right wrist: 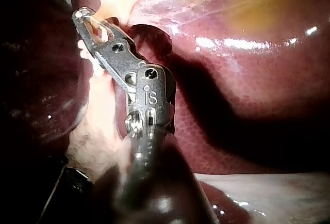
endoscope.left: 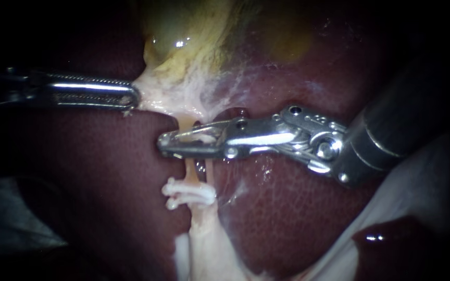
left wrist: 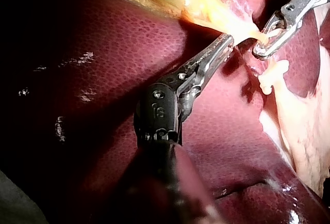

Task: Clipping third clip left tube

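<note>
Over liver (endoscope.left: 95, 171), left instrument (endoscope.left: 131, 97) grips gallbladder (endoscope.left: 183, 36), right instrument (endoscope.left: 165, 144) crosses clipped tube (endoscope.left: 189, 170).

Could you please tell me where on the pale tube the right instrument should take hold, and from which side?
On the bare stretch of tube above the white clips, coming from the right with jaws crosswise. The left instrument, shut on the gallbladder, holds it taut and upright, likely leaving room.
</note>
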Tool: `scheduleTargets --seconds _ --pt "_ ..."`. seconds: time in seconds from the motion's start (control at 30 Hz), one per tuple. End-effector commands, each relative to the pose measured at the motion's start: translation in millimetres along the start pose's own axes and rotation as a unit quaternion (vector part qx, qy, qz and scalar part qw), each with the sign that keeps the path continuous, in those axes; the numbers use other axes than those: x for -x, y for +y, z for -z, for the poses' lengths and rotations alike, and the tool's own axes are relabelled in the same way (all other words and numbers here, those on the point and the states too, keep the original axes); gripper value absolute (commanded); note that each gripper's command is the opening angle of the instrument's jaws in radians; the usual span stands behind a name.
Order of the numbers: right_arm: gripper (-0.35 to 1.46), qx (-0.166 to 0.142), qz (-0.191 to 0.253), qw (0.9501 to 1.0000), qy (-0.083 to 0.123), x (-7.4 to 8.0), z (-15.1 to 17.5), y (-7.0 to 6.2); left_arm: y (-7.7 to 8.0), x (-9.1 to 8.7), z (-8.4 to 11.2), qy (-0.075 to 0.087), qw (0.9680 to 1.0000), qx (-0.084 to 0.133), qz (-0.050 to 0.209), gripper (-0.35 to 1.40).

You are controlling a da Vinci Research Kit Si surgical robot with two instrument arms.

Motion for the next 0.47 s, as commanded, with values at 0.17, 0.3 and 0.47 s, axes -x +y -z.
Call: scheduleTargets --seconds 0.17,0.3,0.47 --pt "-0.35 -0.008 -0.001 1.0000 -0.003 0.4 -0.2 0.1 0.0 0.0 -0.1 0.000 1.0000 0.000 0.000 -0.35" --pt "-0.35 -0.008 -0.001 1.0000 -0.003 0.4 -0.2 0.1 0.0 0.0 -0.1 0.000 1.0000 0.000 0.000 -0.35" --pt "-0.35 -0.011 -0.004 0.9999 -0.004 0.5 -0.2 0.1 0.0 0.0 -0.1 0.000 1.0000 0.000 0.000 -0.35"
